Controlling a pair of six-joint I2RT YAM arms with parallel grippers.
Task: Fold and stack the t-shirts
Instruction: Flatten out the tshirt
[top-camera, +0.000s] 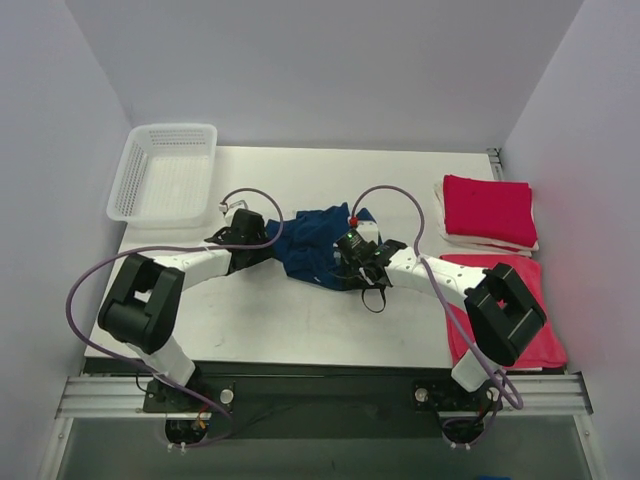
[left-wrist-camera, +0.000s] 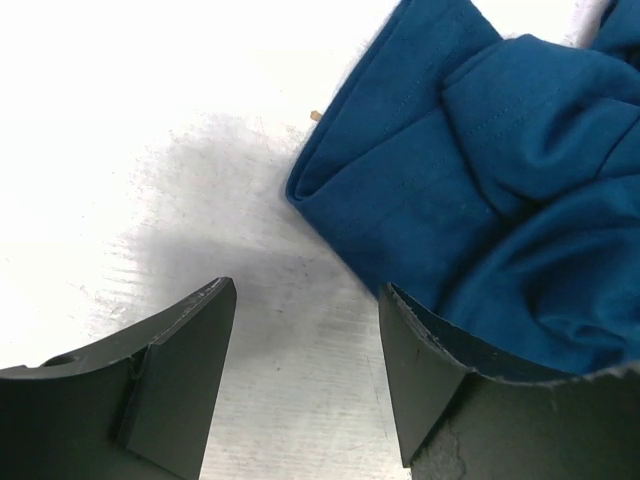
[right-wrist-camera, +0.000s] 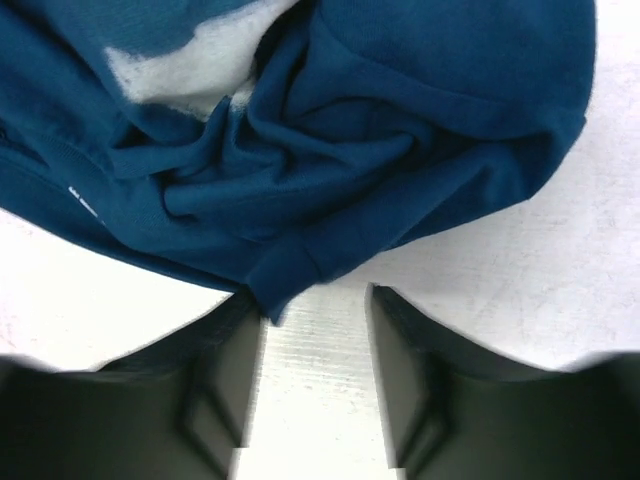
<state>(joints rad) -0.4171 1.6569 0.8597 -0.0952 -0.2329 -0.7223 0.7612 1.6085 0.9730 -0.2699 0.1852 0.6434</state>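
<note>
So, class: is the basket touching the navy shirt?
Apart. The top view shows bare table between the basket and the navy shirt.

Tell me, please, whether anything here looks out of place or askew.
Yes: the navy t-shirt lies in a crumpled heap in the middle of the table, unlike the folded red t-shirt at the far right.

Top camera sits high and behind, looking down and forward over the whole table from well back. Both wrist cameras ride low and close, aimed down at the table, and all three views share the navy shirt.
</note>
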